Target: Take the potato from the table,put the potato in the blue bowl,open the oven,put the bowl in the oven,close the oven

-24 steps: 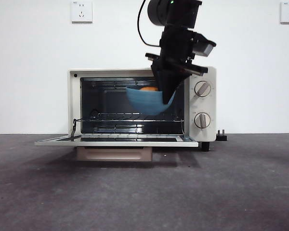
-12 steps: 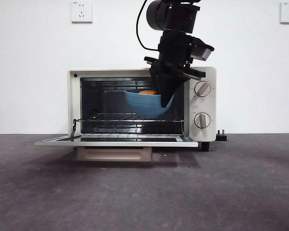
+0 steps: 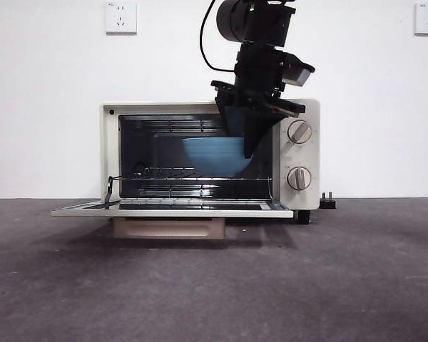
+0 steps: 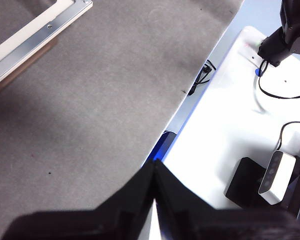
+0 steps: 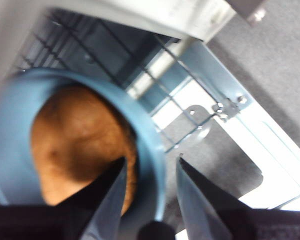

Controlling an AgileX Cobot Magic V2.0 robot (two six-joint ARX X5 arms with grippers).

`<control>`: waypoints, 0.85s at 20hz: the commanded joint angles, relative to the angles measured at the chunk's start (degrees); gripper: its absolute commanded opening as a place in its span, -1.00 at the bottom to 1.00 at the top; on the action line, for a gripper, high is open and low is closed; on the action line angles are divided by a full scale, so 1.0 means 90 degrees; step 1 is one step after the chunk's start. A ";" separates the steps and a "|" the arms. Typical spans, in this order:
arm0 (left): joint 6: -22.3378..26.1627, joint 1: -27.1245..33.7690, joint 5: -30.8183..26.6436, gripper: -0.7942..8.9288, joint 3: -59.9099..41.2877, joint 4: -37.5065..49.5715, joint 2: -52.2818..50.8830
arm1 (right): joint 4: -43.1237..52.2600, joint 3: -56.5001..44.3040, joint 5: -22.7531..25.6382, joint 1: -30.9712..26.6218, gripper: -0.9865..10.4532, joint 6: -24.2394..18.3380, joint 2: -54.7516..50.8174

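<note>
Releasing the blue bowl [image 3: 212, 155] rim, the right end effector [image 5: 149, 172] hangs above the oven [image 3: 210, 157] wire rack [image 3: 192, 173].

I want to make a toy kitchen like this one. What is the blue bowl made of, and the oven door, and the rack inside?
The blue bowl looks like matte plastic or glazed ceramic: dull, even colour and faint ridges; I cannot tell which. The oven door, lying open, seems to be dark glass in a pale metal frame. The rack is thin shiny wire, likely metal. The right pincer is letting go of the bowl's rim.

Potato [image 5: 77, 145] in bowl [image 3: 214, 155], inside oven [image 3: 200, 107] above rack [image 3: 192, 172].
</note>
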 commanded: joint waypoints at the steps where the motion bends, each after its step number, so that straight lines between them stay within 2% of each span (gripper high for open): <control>1: 0.0007 -0.0019 0.0005 -0.85 -0.0029 0.0005 -0.0017 | -0.0007 0.0119 0.0044 0.0005 -0.54 -0.0143 0.0049; 6: 0.0007 -0.0019 0.0005 -0.85 -0.0027 -0.0010 -0.0022 | -0.0211 0.0226 -0.0007 0.0010 -0.54 -0.0245 0.0036; 10: 0.0007 -0.0019 0.0005 -0.85 -0.0027 -0.0010 -0.0019 | -0.0510 0.0469 -0.0007 0.0010 -0.55 -0.0580 0.0036; 15: -0.0015 -0.0019 0.0005 -0.85 -0.0027 -0.0010 -0.0019 | -0.0930 0.1236 0.0034 0.0051 -0.56 -0.1751 0.0036; 17: -0.0131 -0.0019 0.0002 -0.85 -0.0027 -0.0010 -0.0019 | -0.1297 0.1656 0.0075 0.0068 -0.56 -0.2584 0.0036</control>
